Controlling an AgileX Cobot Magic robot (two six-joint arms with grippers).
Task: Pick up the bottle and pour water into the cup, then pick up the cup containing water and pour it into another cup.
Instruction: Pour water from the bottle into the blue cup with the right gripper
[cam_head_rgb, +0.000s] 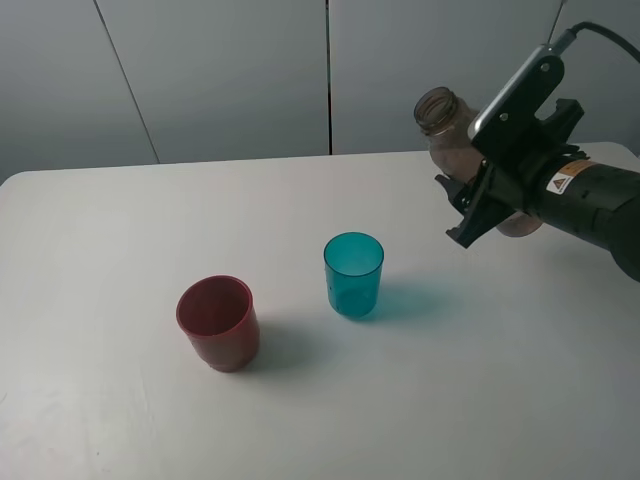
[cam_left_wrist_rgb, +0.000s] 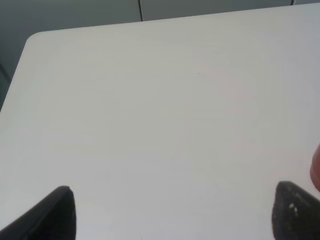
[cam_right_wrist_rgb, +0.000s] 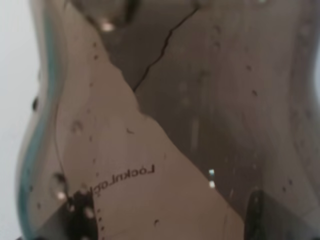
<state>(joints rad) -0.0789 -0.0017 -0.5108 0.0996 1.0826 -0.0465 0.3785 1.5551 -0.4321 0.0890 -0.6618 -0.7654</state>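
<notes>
Right gripper (cam_head_rgb: 457, 210) clamped on bottle (cam_head_rgb: 441, 118), held tilted above table (cam_head_rgb: 120, 220). Teal cup (cam_head_rgb: 353, 275) lower, left of it; red cup (cam_head_rgb: 218, 322) farther left. Left gripper (cam_left_wrist_rgb: 177, 212) fingers apart.

The white table (cam_left_wrist_rgb: 150, 100) fills nearly the whole view, bare and evenly lit. One rounded corner of it shows, with a grey wall (cam_left_wrist_rgb: 75, 15) behind, and a thin dark seam (cam_left_wrist_rgb: 140, 10) runs up that wall. The left gripper (cam_left_wrist_rgb: 177, 212) hangs above the tabletop. Its two black fingertips (cam_left_wrist_rgb: 57, 212) stand wide apart with nothing between them. Just beside one fingertip, a thin slice of the red cup (cam_left_wrist_rgb: 316, 167) shows at the picture's edge.
</notes>
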